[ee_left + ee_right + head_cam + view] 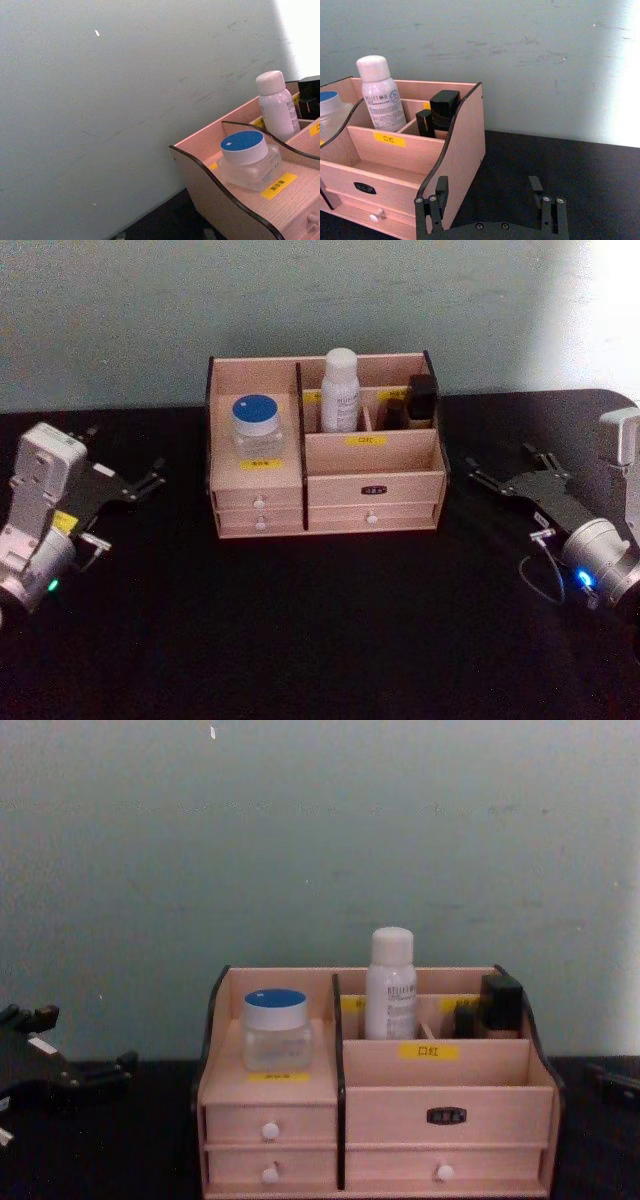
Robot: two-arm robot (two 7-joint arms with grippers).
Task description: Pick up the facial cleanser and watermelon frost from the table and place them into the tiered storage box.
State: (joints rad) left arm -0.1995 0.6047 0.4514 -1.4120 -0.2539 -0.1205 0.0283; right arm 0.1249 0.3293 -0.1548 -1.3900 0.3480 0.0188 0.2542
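Note:
The tiered storage box (375,480), pale wood with black edges, stands at the back middle of the black table. In its left compartment sits a clear jar with a blue lid (257,420) (245,155) (275,1028). A white bottle with a round cap (340,390) (381,95) (391,982) stands upright in a rear compartment. I cannot read which is the facial cleanser and which the watermelon frost. My left gripper (150,478) (85,1038) rests open left of the box. On the other side my right gripper (500,462) (488,182) is open and holds nothing.
Black cosmetic containers (420,398) (442,110) fill the box's rear right compartment. Small white-knobbed drawers (270,1130) line its front. A pale green wall (320,840) stands close behind. Dark tabletop (320,630) stretches in front of the box.

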